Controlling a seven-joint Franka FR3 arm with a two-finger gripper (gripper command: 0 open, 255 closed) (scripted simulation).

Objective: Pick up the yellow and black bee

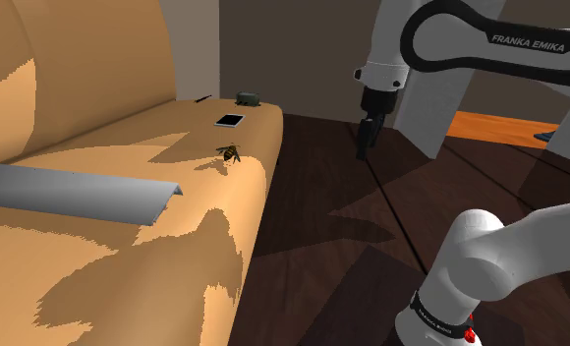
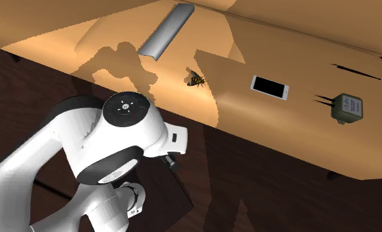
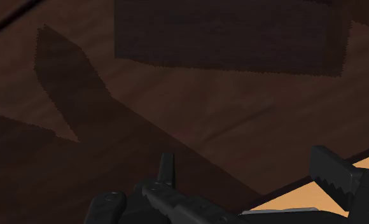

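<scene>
Bee (image 1: 231, 152) sits on the sofa (image 1: 126, 265) seat, close to its front edge, with bare cushion all round it. Phone (image 1: 230, 120) is near it further along the seat. The green-grey box (image 1: 248, 96) is beyond that at the far end, and the long grey bar (image 1: 77, 192) lies apart on the other side.

Claw (image 1: 364, 147) hangs over dark floor (image 1: 322, 226), off the sofa and well apart from the bee, with open floor between.

Second exterior view looks down on the row: bar (image 2: 166, 29), bee (image 2: 196, 80), phone (image 2: 269, 86), box (image 2: 348, 107).

Wrist view shows the claw (image 3: 250, 172) with fingers (image 3: 333, 168) apart, gripping nothing, over floor (image 3: 177, 95).

Bee is small, with yellow and black stripes, thin dark legs, and a small shadow beside it.
</scene>
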